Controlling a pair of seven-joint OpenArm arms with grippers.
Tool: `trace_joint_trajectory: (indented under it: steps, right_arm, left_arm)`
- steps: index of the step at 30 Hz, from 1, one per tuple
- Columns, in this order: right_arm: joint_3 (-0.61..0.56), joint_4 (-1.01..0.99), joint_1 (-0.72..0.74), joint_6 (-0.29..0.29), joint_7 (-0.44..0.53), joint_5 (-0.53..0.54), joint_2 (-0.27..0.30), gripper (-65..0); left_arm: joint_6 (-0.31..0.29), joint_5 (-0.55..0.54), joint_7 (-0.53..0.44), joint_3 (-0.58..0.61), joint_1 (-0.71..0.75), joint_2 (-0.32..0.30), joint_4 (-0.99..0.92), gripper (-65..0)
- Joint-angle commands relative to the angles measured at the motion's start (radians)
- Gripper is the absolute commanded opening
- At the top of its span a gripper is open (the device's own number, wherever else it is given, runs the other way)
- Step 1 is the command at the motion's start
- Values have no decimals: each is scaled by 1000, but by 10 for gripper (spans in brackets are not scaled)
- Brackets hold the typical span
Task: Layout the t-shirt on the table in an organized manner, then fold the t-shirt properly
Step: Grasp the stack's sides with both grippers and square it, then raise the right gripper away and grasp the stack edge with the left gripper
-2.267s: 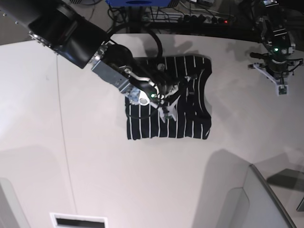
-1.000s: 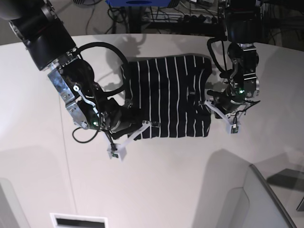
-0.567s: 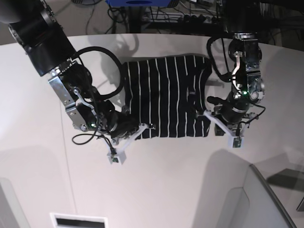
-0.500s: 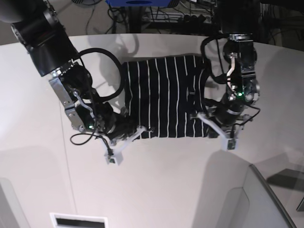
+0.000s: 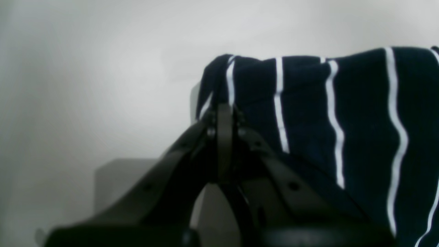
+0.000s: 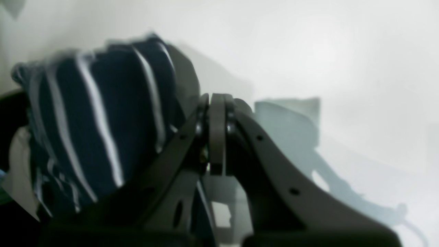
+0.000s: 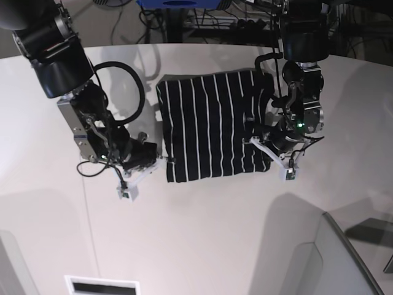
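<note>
Here the striped t-shirt (image 7: 212,126) lies folded into a rough rectangle on the white table (image 7: 202,246), toward the table's far edge, with its thin white stripes running from the far edge toward the near one. Its near edge sits slightly askew, the corner on the base view's left reaching a little nearer than the other.

The right gripper (image 7: 136,179) is at the shirt's near corner on the base view's left, its dark fingertips low at the shirt's edge. In the right wrist view the right gripper (image 6: 216,133) has its jaws pressed together with no gap between them, and the shirt (image 6: 99,116) bunches up on the left of the jaws; whether any cloth is pinched between them cannot be told, since that view is blurred.

The left gripper (image 7: 273,158) is at the shirt's opposite near corner, on the base view's right. In the left wrist view the left gripper (image 5: 224,137) is likewise closed tight, and the shirt's corner (image 5: 308,113) rises directly behind and to the right of the jaw tips, the fabric edge meeting them; a pinch on the hem looks likely but the dark jaws against dark cloth hide it.

Both arms reach in from the table's far side, one on each flank of the shirt.
</note>
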Motion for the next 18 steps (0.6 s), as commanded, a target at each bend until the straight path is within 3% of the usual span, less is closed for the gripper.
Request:
trace_joint_trajectory:
  steps: [1, 6, 12, 18]
  right_arm:
    - [8, 22, 30, 20, 21, 6, -2, -650]
    - [34, 120, 19, 20, 15, 9, 46, -650]
    - [201, 324, -115, 22, -62, 9, 109, -650]
    - [357, 402, -242, 28, -64, 6, 124, -648]
  left_arm:
    - [-2, -3, -13, -2, -18, -1, 37, -650]
    - [-2, -6, 4, -8, 2, 0, 220, -650]
    - [-26, -11, 211, -109, 83, -21, 499, -650]
    - [-238, -11, 288, -190, 199, -20, 524, -650]
